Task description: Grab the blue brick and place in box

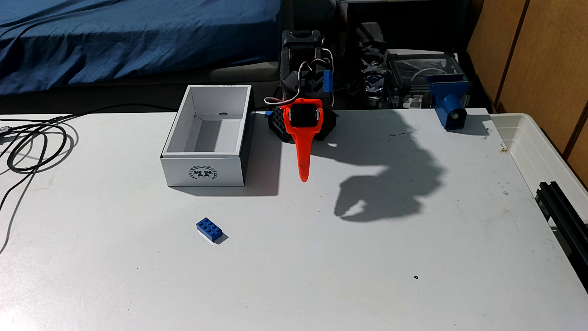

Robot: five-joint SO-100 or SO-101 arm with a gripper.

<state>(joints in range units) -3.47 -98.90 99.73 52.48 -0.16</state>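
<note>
1. The blue brick (pixel 209 229) lies studs-up on the white table (pixel 350 254), well apart from everything else, at about seven o'clock from the gripper (pixel 304 178).
2. The box (pixel 203 173) stands open at about twelve o'clock from the brick, its emblem side facing the camera.
3. The orange gripper points down toward the camera, just beside the box at its three o'clock; its fingers are pressed together.
4. A blue mount (pixel 448 102) sits at the table's far edge, at two o'clock from the gripper.
</note>
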